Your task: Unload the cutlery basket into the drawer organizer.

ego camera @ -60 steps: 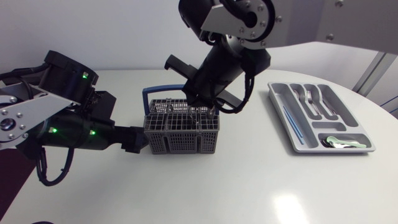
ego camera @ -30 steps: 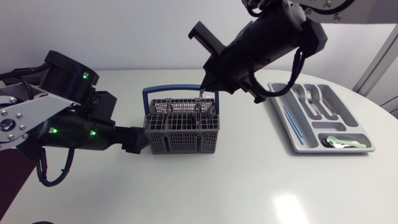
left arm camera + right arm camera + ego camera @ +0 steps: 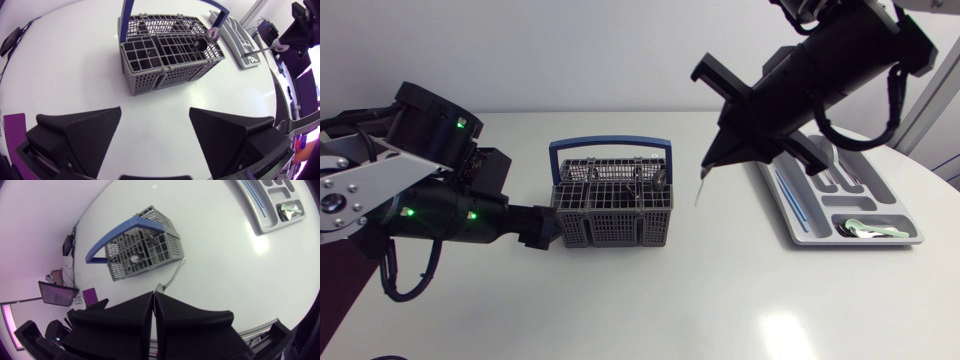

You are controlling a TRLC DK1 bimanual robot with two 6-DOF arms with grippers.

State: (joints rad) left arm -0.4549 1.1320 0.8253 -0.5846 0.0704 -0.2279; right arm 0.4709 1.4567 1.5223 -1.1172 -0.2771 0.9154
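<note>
The grey cutlery basket (image 3: 612,212) with a blue handle (image 3: 610,146) stands mid-table, and a few pieces still stand in it. My left gripper (image 3: 536,228) is open just left of it; in the left wrist view the basket (image 3: 167,55) lies ahead of the gripper (image 3: 155,131), apart from both fingers. My right gripper (image 3: 710,166) hangs in the air between basket and drawer organizer (image 3: 790,222), shut on a slim metal piece of cutlery (image 3: 700,188) that dangles below it. In the right wrist view that piece (image 3: 173,275) sticks out ahead of the gripper (image 3: 154,305). Its kind is unclear.
The grey organizer holds forks and spoons (image 3: 825,165) in its far compartments, two blue sticks (image 3: 790,196) in the long slot and green-white items (image 3: 868,229) in the near one. Bare white tabletop (image 3: 720,290) spreads in front of the basket and the organizer.
My right arm has lifted the piece of cutlery out of the basket and carried it to the right, toward the organizer. The left arm and the basket have stayed put.
</note>
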